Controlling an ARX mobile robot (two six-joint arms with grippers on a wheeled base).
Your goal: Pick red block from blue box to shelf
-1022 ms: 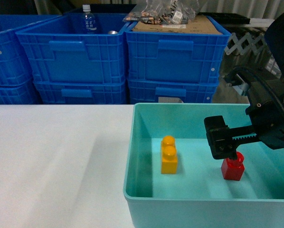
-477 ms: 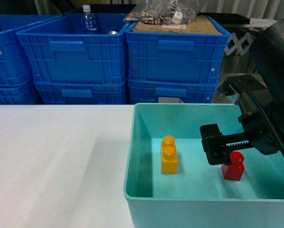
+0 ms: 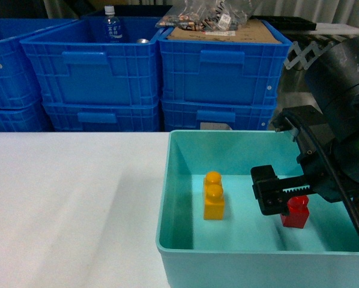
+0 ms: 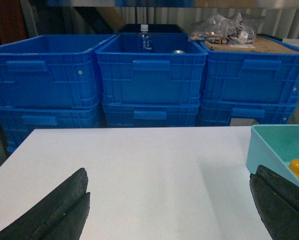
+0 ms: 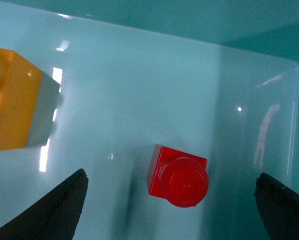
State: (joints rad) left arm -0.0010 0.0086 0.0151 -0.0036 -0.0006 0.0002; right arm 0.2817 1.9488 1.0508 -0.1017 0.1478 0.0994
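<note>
Red block (image 5: 178, 176): seated upright on the blue box (image 3: 173, 240) floor, right of the yellow brick (image 3: 214, 195).
Right claw (image 5: 169, 210): spread wide above the block, untouched.
Left claw (image 4: 172, 210): held open over the bench (image 4: 139, 170).

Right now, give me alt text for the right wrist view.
Looking straight down into the blue box, the red block sits stud-up between the open claw tips. The yellow brick lies at the left edge.

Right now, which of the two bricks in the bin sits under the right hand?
The red block, single-studded, between the open right hand's fingers; the yellow two-stud brick stands apart.
</note>
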